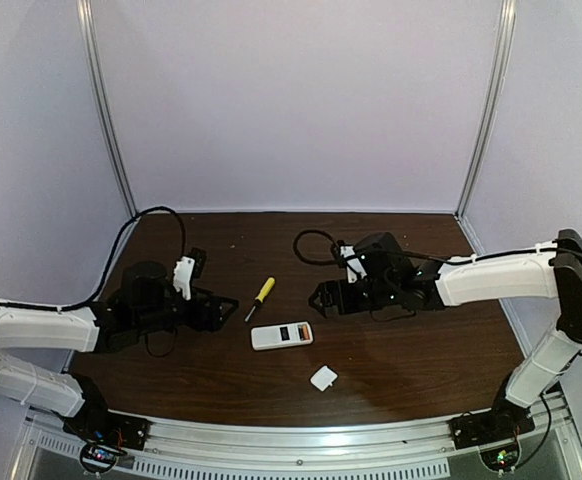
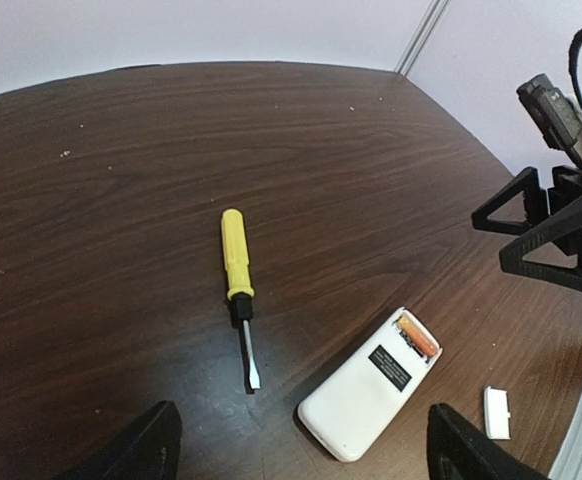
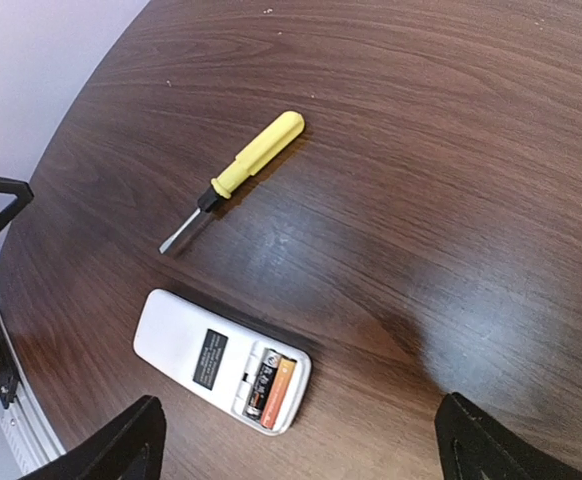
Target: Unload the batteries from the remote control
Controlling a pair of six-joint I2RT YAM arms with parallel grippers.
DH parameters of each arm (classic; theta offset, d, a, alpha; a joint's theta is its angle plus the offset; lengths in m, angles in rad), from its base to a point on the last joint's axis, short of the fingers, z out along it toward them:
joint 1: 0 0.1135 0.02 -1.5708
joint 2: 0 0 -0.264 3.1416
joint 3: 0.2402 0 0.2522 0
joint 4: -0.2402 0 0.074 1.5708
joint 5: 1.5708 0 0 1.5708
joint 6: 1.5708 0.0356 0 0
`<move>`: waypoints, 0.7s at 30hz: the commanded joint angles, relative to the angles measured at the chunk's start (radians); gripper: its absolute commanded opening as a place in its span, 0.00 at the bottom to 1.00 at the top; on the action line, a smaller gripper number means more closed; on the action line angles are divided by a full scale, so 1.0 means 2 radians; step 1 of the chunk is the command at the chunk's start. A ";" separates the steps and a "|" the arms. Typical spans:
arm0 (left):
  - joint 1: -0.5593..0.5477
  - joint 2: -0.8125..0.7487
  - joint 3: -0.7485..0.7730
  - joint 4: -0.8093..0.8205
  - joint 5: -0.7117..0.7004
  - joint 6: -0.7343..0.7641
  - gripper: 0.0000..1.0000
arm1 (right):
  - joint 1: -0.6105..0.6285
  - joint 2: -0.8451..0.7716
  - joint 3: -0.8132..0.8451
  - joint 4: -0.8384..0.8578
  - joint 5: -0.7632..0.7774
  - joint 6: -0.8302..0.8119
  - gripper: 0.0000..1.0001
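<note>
White back up, the remote control (image 1: 281, 335) lies flat mid-counter between the two arms. The battery bay at its right end is open, with the batteries (image 3: 271, 386) seated inside and the orange one showing. Nothing unloaded yet.

Left fingers (image 2: 156, 445) are spread wide with nothing between them, left of the remote near the screwdriver's tip. Right fingers (image 3: 126, 445) are also wide and empty, just behind the bay end.

Risks, my read:
- Cells sit snug in the well. A pinch likely catches the bay wall instead, and the handset skates on the smooth wood counter (image 1: 421, 340) unless the other arm pins it.
- A cell that pops free is round, so it rolls. The near edge and rail are close.
- Screwdriver (image 1: 260, 298) lies just beside the remote's far-left corner. A sweep from the left arm knocks it.
- Both wrists converge on one small thing, so the fingers could clash.

Room: bare wood behind the screwdriver up to the back wall, and right of the remote. Small white cover (image 1: 323, 378) sits near the front edge, apart from the remote. Set cells down away from that side.
</note>
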 commanded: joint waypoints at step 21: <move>-0.024 0.230 0.227 -0.204 -0.087 0.095 0.65 | 0.090 -0.180 -0.140 -0.033 0.132 0.022 0.95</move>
